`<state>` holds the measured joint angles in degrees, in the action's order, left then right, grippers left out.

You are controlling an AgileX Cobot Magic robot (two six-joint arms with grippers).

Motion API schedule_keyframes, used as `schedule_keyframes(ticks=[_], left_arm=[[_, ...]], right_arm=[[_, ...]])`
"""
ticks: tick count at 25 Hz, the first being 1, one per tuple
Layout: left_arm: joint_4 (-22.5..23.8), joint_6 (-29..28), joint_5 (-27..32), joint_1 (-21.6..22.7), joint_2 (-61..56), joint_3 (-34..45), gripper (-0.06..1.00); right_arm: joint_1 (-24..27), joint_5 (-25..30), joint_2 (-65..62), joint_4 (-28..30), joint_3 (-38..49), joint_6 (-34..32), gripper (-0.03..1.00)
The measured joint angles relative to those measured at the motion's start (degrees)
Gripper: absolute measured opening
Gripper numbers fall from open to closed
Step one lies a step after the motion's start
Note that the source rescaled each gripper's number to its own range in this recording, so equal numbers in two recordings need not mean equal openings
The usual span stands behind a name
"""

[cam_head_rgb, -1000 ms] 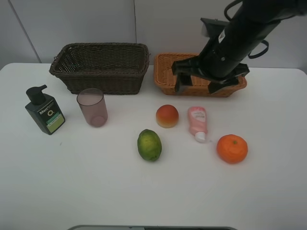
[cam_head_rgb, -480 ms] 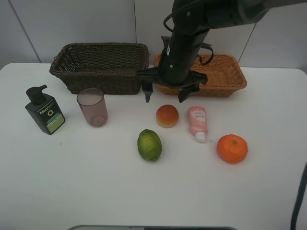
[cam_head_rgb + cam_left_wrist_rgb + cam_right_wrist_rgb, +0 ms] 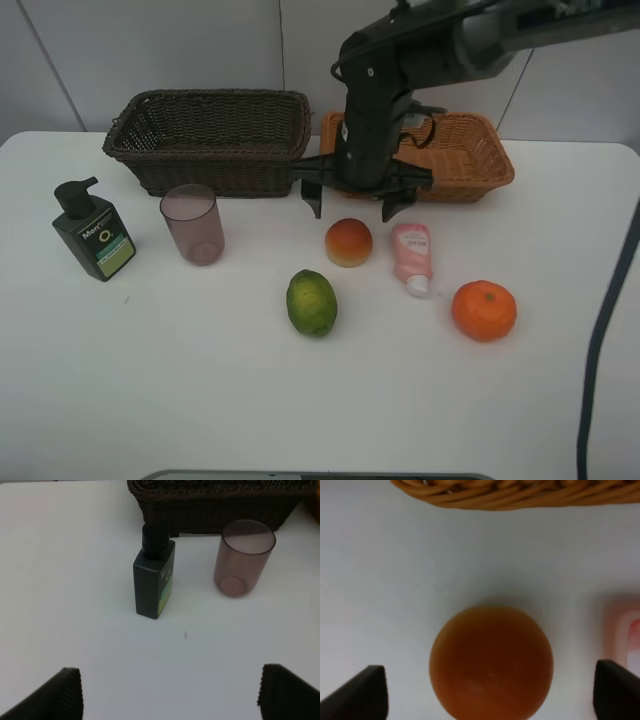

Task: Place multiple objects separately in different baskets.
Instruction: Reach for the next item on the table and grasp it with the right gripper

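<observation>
Brown basket (image 3: 210,165) beside tan basket (image 3: 478,160), peach (image 3: 348,243) outside, left end effector (image 3: 175,694) spread, right end effector (image 3: 349,211) spread

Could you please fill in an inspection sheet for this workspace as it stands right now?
Surface: white table, one tiny dark speck near the pump bottle.
Job's things: dark brown basket, no contents visible; tan basket partly hidden by the arm; pump bottle, cup, peach-like fruit, lime, pink tube and orange all on the table.
Clutter: nothing seen.
Grippers: right gripper open, poised over the peach-like fruit, not gripping; left gripper open, holding nothing.
Cables: dark cable at the right edge.
Surroundings: pale wall panels.
</observation>
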<state>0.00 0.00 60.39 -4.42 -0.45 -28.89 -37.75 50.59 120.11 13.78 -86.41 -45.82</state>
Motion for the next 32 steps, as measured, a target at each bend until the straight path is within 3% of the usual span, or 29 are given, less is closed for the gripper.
schedule_keyframes(ticks=[24,26,28,29,30,32], left_arm=[[0.0,0.0,0.0,0.0,0.0,0.0,0.91],[0.0,0.0,0.0,0.0,0.0,0.0,0.91],[0.0,0.0,0.0,0.0,0.0,0.0,0.91],[0.0,0.0,0.0,0.0,0.0,0.0,0.91],[0.0,0.0,0.0,0.0,0.0,0.0,0.91],[0.0,0.0,0.0,0.0,0.0,0.0,0.91]], right_arm=[[-1.4,-3.2,7.5,2.0,0.0,-3.0,0.76],[-1.4,-3.3,7.6,2.0,0.0,-3.0,0.63],[-1.4,-3.4,7.6,2.0,0.0,-3.0,0.33],[-1.4,-3.4,7.6,2.0,0.0,-3.0,0.33],[-1.4,-3.4,7.6,2.0,0.0,-3.0,0.20],[-1.4,-3.4,7.6,2.0,0.0,-3.0,0.20]])
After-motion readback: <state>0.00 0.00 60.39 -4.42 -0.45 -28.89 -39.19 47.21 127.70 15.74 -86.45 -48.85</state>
